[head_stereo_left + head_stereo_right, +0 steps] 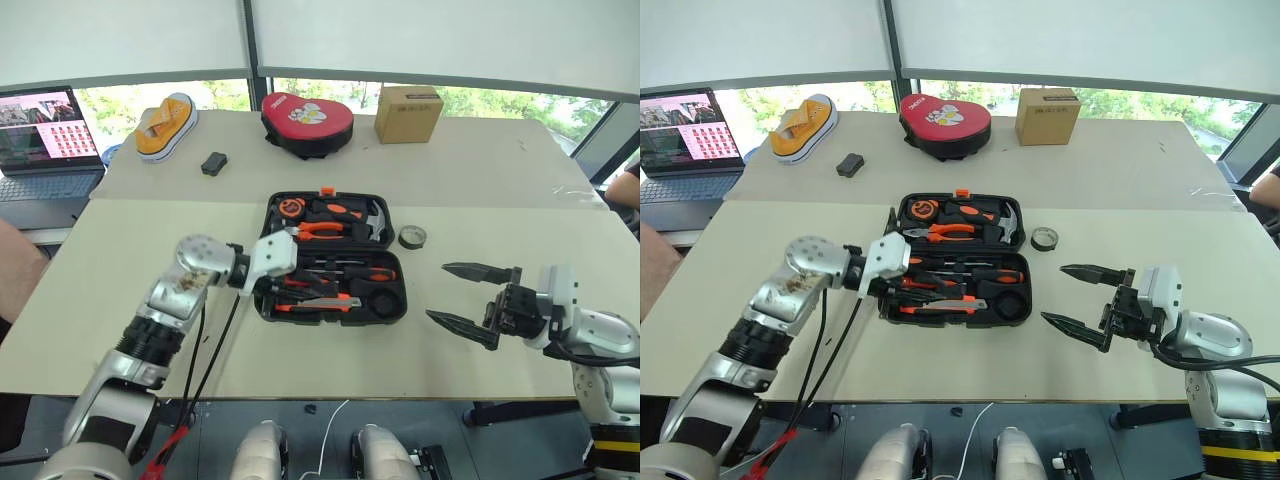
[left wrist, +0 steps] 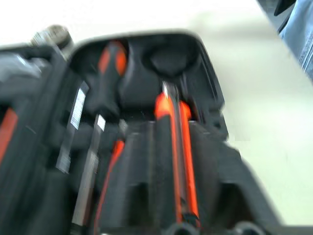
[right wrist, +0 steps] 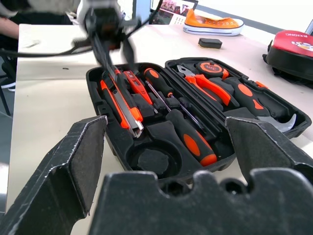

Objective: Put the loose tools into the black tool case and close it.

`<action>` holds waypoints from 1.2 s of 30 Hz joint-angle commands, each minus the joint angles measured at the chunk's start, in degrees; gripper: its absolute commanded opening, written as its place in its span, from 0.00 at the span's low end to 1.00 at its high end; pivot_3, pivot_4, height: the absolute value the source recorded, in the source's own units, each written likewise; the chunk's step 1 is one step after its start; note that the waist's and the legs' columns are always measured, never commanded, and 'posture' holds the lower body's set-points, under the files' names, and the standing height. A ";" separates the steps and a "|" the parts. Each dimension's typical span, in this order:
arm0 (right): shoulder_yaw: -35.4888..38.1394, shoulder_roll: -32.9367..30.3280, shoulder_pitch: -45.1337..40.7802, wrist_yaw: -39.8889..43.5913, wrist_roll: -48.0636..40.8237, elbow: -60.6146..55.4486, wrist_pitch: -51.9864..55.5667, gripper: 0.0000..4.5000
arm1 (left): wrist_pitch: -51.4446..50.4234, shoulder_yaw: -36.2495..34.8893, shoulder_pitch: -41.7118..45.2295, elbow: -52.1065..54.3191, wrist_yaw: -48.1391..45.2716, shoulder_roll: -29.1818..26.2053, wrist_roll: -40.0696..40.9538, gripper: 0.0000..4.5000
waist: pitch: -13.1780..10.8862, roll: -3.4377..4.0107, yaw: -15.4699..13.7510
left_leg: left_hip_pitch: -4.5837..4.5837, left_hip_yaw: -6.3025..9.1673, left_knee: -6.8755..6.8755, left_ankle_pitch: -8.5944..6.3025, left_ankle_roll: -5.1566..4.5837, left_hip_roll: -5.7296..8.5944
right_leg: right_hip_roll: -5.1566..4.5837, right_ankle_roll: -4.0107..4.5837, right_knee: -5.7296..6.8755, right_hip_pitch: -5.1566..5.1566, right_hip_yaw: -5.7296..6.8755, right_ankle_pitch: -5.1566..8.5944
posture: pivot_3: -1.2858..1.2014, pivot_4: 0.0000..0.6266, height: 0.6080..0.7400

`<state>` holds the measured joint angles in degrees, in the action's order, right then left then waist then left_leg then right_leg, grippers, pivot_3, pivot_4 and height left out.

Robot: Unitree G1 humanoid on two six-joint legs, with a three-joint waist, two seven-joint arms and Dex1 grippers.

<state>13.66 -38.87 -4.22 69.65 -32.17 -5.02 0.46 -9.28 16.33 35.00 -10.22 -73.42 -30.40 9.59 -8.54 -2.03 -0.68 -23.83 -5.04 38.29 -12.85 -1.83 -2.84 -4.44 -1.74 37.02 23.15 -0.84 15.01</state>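
Tool case (image 1: pixel 335 300) lies open, tape roll (image 1: pixel 412 237) beside it

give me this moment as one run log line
case: black tool case open, screwdrivers and knife seated | tape roll on table right of case | left gripper over case's left end | right gripper open, empty

Two beige tables (image 1: pixel 480 170) pushed together, white blinds (image 1: pixel 450 40), sunlit windows (image 1: pixel 500 100)
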 commanded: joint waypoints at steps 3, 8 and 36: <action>0.84 -0.12 0.05 -0.73 -0.19 -1.66 -0.88 1.00 | 8.21 1.50 -1.78 -3.04 2.73 0.20 -4.78 0.01 | 0.00 0.00 -0.14 | 0.00 0.00 0.04 0.00 0.00 0.01 | -0.01 0.00 0.00 -0.02 0.00 0.00 | 0.52 0.24 1.00; 1.03 -0.27 0.49 -1.10 -0.43 -2.37 -0.53 1.00 | 5.10 2.16 -3.22 -6.19 6.13 1.17 -6.75 0.01 | 0.08 0.10 -0.22 | 0.11 0.01 0.06 0.00 0.00 0.01 | -0.02 0.00 0.02 -0.16 0.02 0.00 | 0.52 0.24 1.00; 11.01 3.22 12.17 -14.76 7.65 9.69 -9.89 1.00 | 9.77 -30.11 -20.12 4.26 5.48 -1.20 18.17 0.85 | 0.64 0.59 0.76 | 0.66 0.05 -0.14 -0.06 -0.05 -0.04 | -0.06 0.06 -0.15 -0.67 -0.08 0.07 | 0.52 0.24 1.00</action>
<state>23.30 -35.01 9.31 56.37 -26.04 4.66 -6.46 -2.81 -11.34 15.72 -5.93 -67.16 -30.06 27.25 -7.90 -1.45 0.08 -23.17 -5.02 38.13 -12.91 -1.88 -2.88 -4.51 -1.67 36.88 22.51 -0.94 15.08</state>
